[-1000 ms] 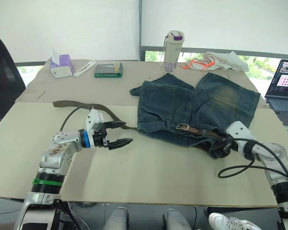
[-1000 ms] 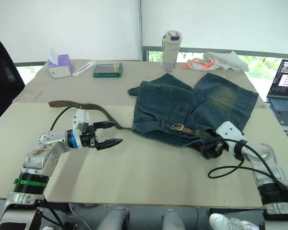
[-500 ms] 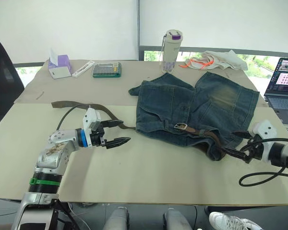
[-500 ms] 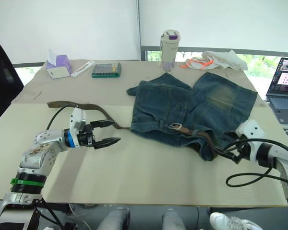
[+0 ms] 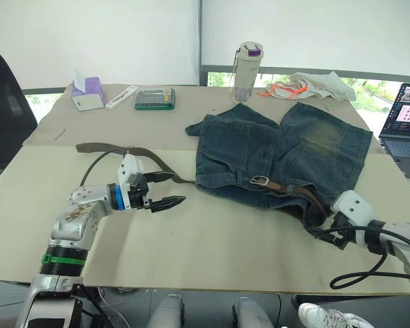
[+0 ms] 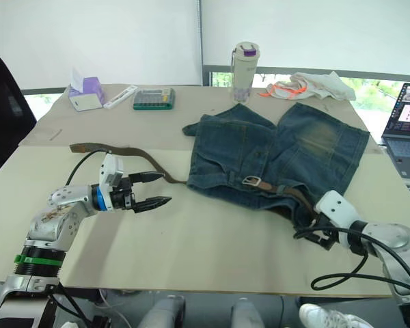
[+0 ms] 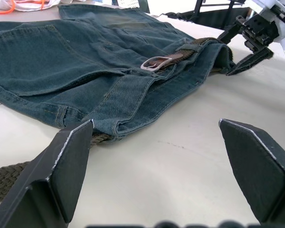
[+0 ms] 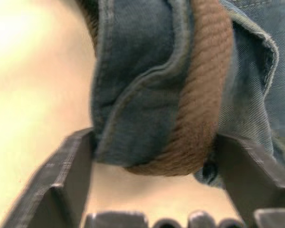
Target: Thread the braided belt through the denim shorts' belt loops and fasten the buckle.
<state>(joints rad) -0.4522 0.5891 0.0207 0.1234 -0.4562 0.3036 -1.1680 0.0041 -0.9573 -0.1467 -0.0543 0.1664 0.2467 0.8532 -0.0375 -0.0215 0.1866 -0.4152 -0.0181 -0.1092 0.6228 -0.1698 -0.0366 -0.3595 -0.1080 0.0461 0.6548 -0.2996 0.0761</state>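
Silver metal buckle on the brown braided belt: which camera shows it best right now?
The left wrist view: the silver metal buckle lies close, frame clearly outlined against the blue denim shorts. Both eye views show it small at the waistband; the right wrist view shows braided strap, no buckle.

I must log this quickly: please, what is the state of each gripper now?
Left gripper: open, holding nothing, above the table beside the braided belt.
Right gripper: open, fingers either side of the denim shorts waistband fold with the belt.

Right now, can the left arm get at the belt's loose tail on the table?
Probably yes. The left gripper is open, hovering over bare table, with the braided belt lying uncovered just behind it. Nothing stands between them; the denim shorts lie farther along the belt.
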